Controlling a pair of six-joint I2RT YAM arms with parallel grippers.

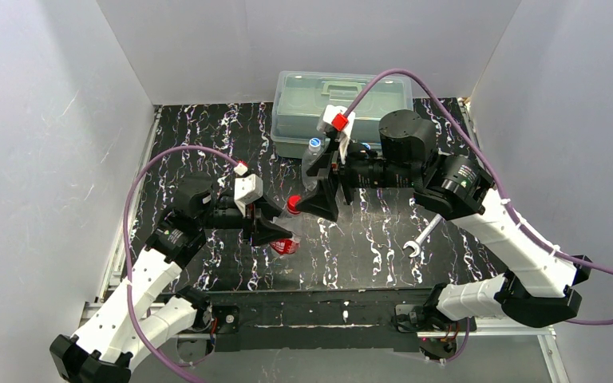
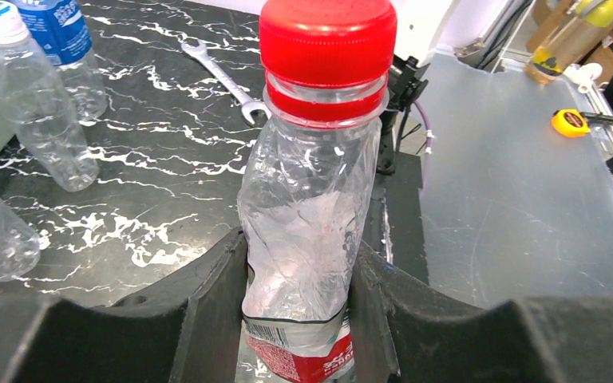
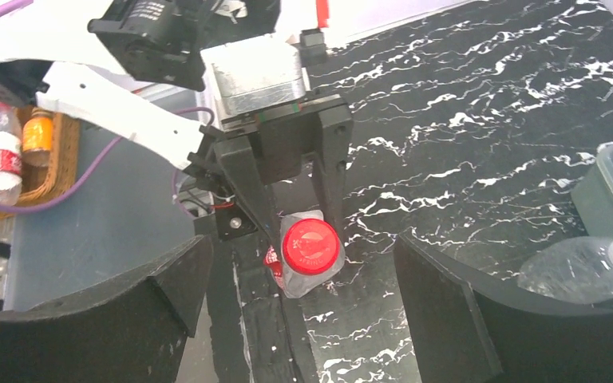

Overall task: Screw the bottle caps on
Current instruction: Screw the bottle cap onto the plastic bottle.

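The left gripper [image 1: 275, 233] clamps the red-label bottle [image 2: 307, 207] by its crumpled body, near the middle of the table [image 1: 383, 239]. The red cap [image 2: 327, 44] sits on its neck; how far it is threaded I cannot tell. The right gripper [image 1: 314, 205] hangs close on the cap's right, jaws spread wide and empty. To do this well, centre those jaws on the cap's rim, close squarely, then twist clockwise in short turns. The thin wall will likely buckle, so the left grip should resist rotation without crushing. The plain bottle [image 2: 40, 104] and blue-label bottle [image 2: 60, 24] wait farther back
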